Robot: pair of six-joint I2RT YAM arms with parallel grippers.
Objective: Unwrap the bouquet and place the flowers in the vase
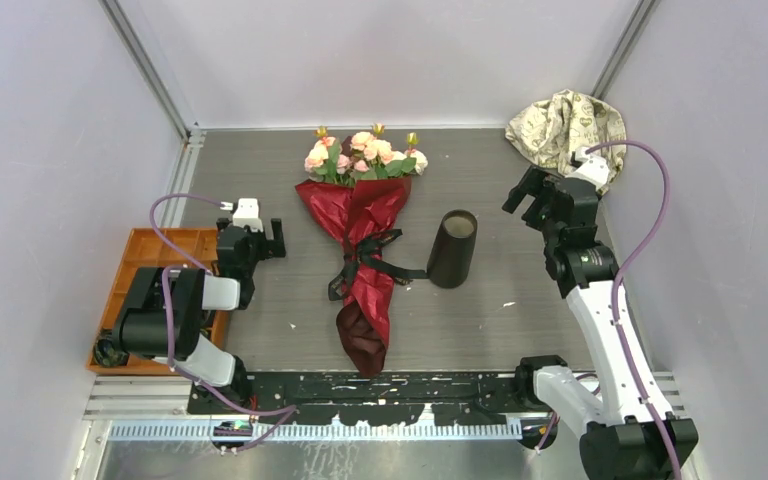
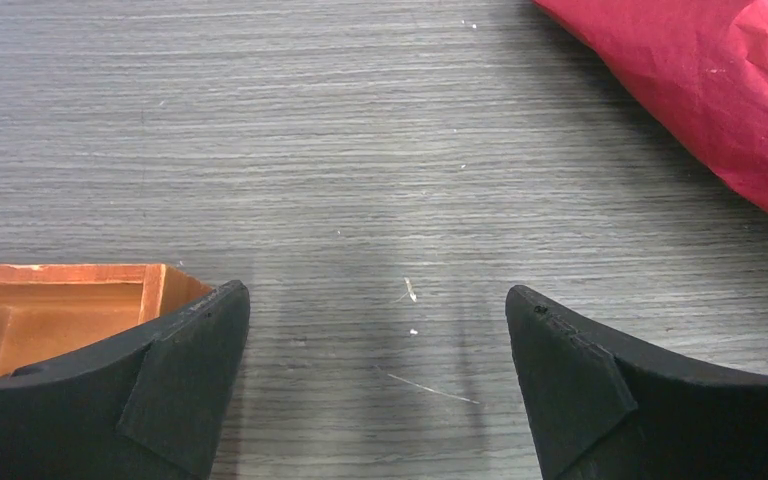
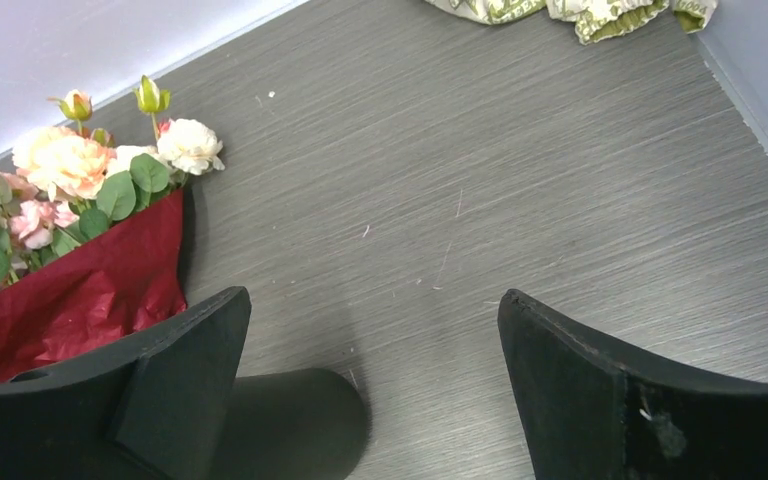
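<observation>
My left gripper [image 2: 377, 300] and right gripper [image 3: 373, 300] gape empty; the vase [image 3: 300, 430] hides partly behind the right's finger. The bouquet [image 3: 90, 290] is cropped leftward.

Bright, even overhead light, soft faint shadows on the grey surface [image 2: 380, 150], sharp focus in all three views

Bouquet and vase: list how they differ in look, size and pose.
Pose: the bouquet lies flat, blooms toward the far wall; the vase appears to stand upright, mouth open.
Colour: the bouquet is dark red paper with pink and peach roses; the vase is plain black.
Size: the bouquet is much longer than the vase.
Shared: both rest side by side on the grey table.
</observation>
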